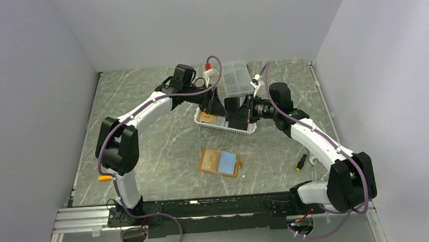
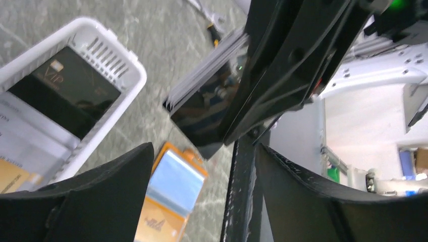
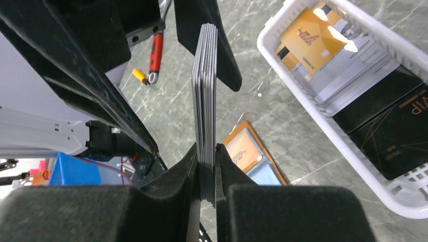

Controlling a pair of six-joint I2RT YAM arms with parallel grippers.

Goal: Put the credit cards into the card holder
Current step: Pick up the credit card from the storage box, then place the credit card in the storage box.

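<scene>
My right gripper (image 3: 207, 151) is shut on an upright stack of several credit cards (image 3: 205, 91), held in the air above the table beside the white basket (image 3: 313, 96). My left gripper (image 2: 202, 151) is open, with its fingers (image 3: 212, 45) on either side of the stack's upper end (image 2: 212, 75). The orange card holder (image 1: 220, 162) lies open flat on the table, light blue inside, with an orange-gold card on its left half (image 1: 209, 160). It also shows in the right wrist view (image 3: 252, 156) and the left wrist view (image 2: 171, 196). Both grippers (image 1: 214, 107) (image 1: 234, 117) hover over the basket (image 1: 240, 132).
The basket holds more cards: black (image 3: 398, 131), orange-gold (image 3: 308, 38) and pale ones (image 3: 348, 75). A clear compartment box (image 1: 236, 78) stands behind it. A yellow-handled tool (image 1: 301, 162) lies at the right and an orange item (image 1: 104, 177) at the left edge.
</scene>
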